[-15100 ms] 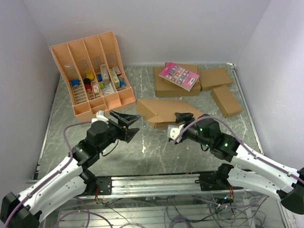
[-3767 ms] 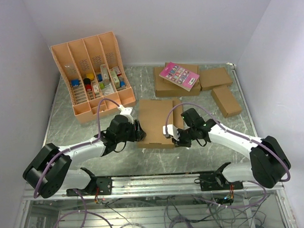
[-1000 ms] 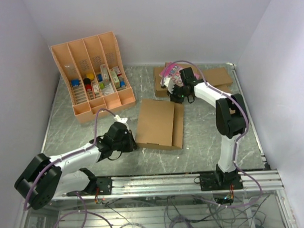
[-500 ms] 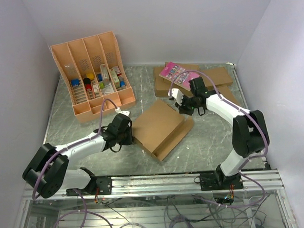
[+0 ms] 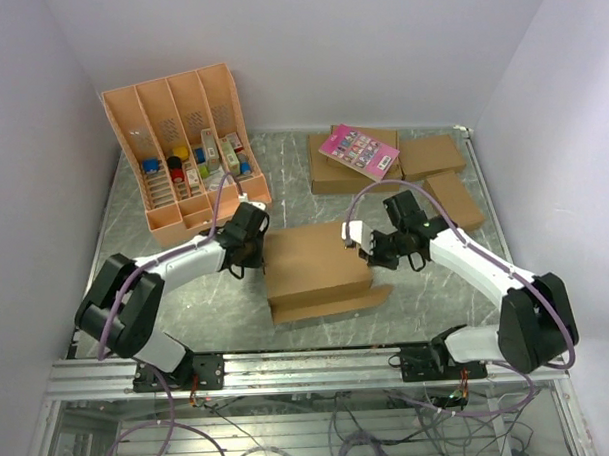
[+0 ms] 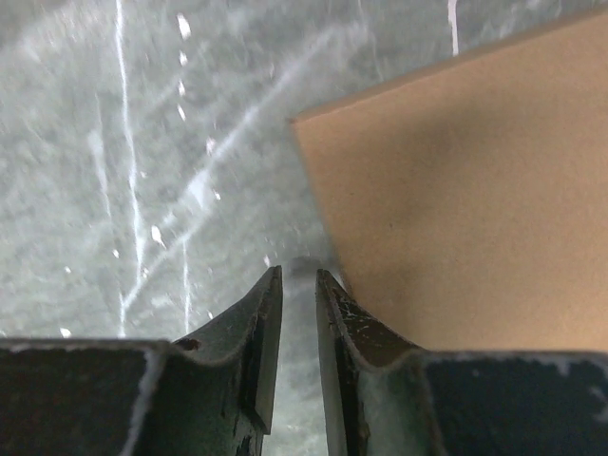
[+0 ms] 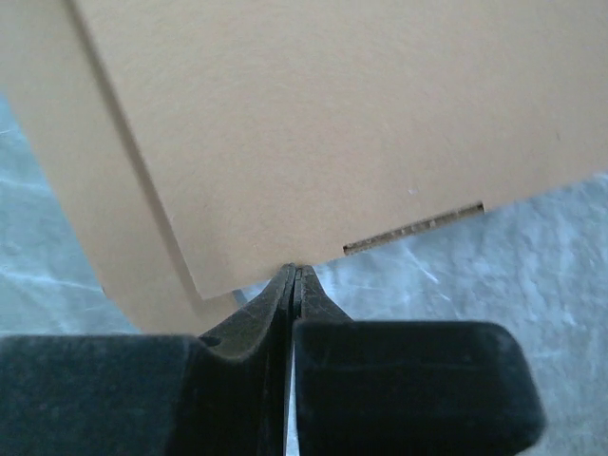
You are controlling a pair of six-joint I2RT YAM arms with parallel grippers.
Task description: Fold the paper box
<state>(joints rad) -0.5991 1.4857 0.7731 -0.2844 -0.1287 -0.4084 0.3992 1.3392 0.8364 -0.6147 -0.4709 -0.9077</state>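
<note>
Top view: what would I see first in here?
The big brown paper box lies in the middle, with the left gripper at its left edge and the right gripper at its right. Then the orange tray of colourful bits at back left, and a pink card on smaller boxes at the back.

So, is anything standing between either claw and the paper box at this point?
Nothing visible does. The left claw, jaws slightly apart and empty, sits on the bare table right beside the left edge of the paper box. The right claw, shut, has its tips at the box's right edge.
</note>
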